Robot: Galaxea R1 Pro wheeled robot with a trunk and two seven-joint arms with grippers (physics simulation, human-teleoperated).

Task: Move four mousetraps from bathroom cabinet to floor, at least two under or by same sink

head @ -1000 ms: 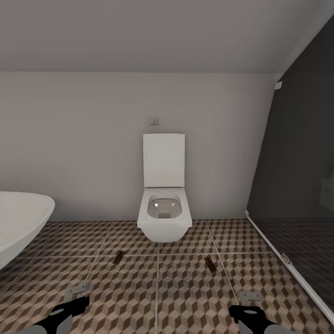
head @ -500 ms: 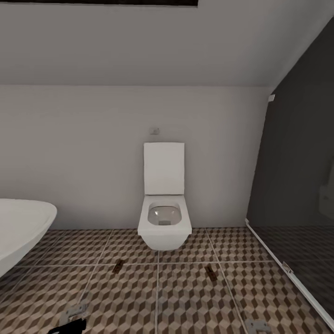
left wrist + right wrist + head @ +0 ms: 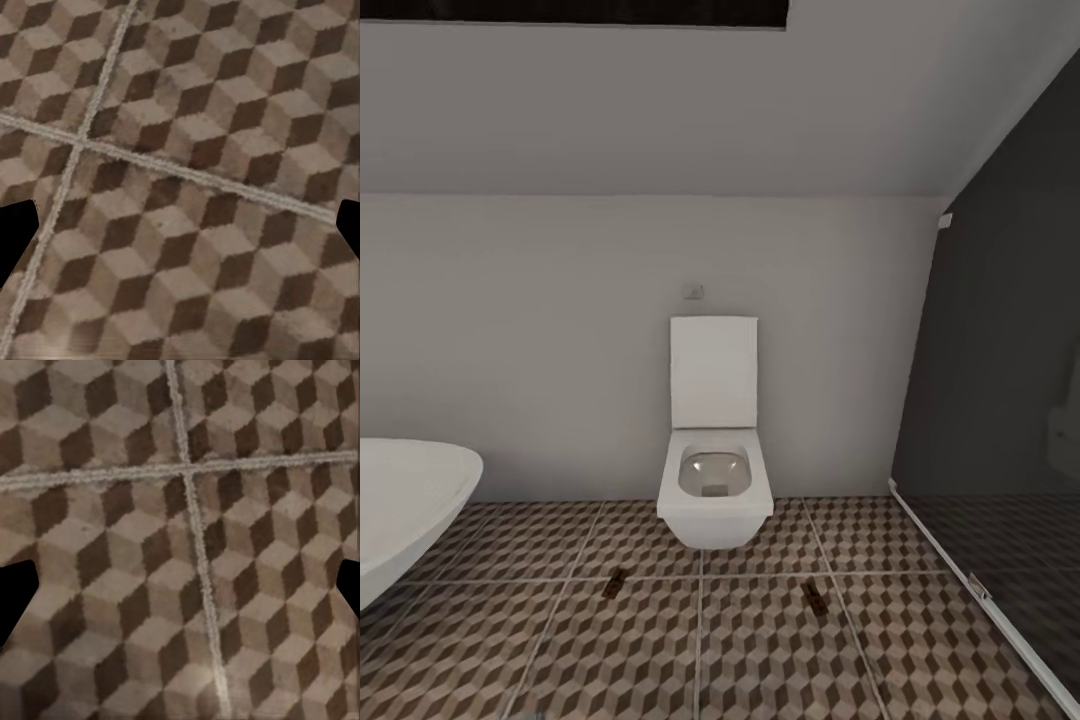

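Note:
Two mousetraps lie flat on the bathroom floor [image 3: 760, 650] in front of the toilet, one small brown board [image 3: 614, 583] to its left and another [image 3: 814, 597] to its right. In the left wrist view my left gripper [image 3: 180, 232] is open, its dark fingertips [image 3: 15, 232] wide apart over bare cube-pattern tiles. My right gripper [image 3: 180, 592] is open too, with nothing between its fingertips [image 3: 15, 589] but tiles and a grout crossing. The cabinet is out of view.
A white wall-hung toilet [image 3: 714, 470] with its lid up stands against the far wall. The rounded white sink [image 3: 405, 510] juts in at the left. A dark glass shower screen [image 3: 1000, 430] with a pale floor rail runs along the right.
The head camera has tilted up, so the toilet and floor sit lower in the picture. Both gripper tips have dropped out past the bottom edge of the head view.

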